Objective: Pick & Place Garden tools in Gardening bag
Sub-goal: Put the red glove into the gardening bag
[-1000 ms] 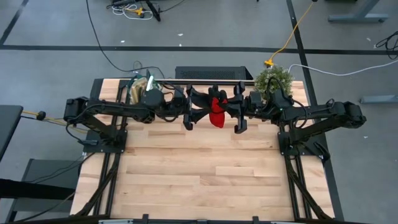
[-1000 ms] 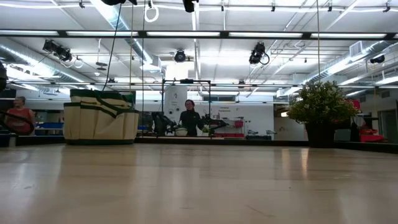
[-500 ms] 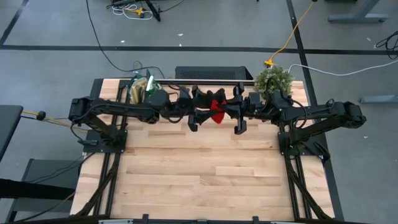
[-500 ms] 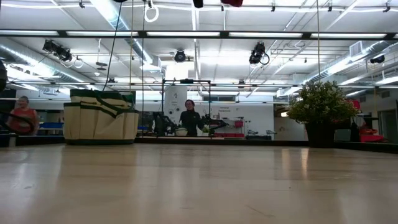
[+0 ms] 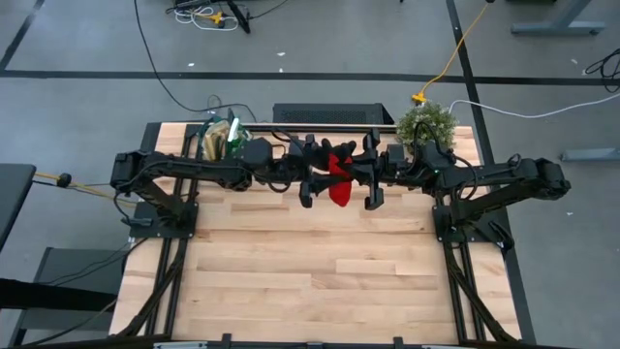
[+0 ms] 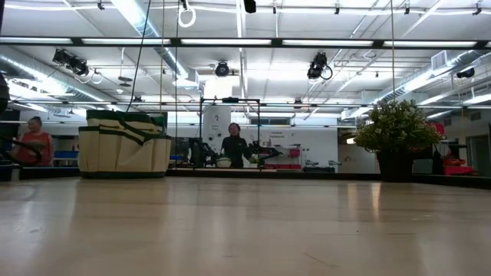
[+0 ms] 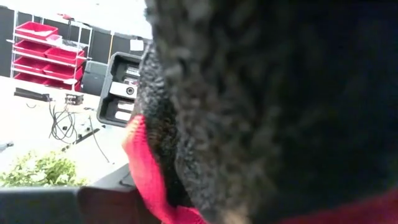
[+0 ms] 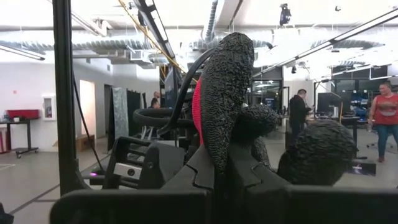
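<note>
Both arms meet up in the air over the far side of the table, between the gardening bag at the far left corner and the one bushy plant at the far right corner. The right gripper is pinched tight on a black-and-red glove, which hangs just right of the bag, well off the tabletop. Whether that's one glove or a pair bunched together is hard to say. The left gripper is right up against the same glove from the bag side; its wrist camera is filled with black knit and a red cuff, and its fingers can't be made out. One bag, with no tool handles poking out of it. From table height the bag stands upright at the far edge.
</note>
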`<action>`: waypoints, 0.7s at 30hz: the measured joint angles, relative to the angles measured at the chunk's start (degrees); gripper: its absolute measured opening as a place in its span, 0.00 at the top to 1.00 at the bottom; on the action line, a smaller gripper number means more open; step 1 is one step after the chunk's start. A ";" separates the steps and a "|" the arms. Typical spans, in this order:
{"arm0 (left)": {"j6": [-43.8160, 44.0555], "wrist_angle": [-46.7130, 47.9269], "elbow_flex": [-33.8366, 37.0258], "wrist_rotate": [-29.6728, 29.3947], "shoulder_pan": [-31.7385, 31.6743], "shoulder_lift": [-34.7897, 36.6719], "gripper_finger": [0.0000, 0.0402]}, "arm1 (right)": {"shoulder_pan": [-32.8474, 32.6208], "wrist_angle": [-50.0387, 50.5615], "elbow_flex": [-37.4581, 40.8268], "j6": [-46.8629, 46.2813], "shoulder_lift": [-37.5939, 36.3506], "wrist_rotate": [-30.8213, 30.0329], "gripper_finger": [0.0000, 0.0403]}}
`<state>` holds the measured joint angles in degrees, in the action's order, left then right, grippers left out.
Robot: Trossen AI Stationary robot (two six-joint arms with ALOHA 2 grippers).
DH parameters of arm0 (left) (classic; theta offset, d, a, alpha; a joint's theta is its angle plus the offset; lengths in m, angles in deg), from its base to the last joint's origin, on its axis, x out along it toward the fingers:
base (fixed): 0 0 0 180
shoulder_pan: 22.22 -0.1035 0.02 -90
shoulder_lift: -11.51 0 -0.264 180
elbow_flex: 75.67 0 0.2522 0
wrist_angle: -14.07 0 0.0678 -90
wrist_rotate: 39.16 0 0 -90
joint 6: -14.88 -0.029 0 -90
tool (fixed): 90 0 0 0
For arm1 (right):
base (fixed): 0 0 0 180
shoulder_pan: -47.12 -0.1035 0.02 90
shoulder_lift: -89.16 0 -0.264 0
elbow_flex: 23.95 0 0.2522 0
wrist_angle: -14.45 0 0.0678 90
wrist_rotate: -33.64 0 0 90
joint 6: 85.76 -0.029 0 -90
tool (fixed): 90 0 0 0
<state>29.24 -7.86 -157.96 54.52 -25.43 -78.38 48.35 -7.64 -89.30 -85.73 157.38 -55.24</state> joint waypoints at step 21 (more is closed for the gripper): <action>-0.04 0.61 0.02 0.08 0.00 0.02 0.76 | 0.00 0.38 0.00 0.05 -0.02 -0.20 0.92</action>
<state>29.20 -7.25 -157.94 54.60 -25.43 -78.36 48.35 -7.25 -89.30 -85.68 157.36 -55.43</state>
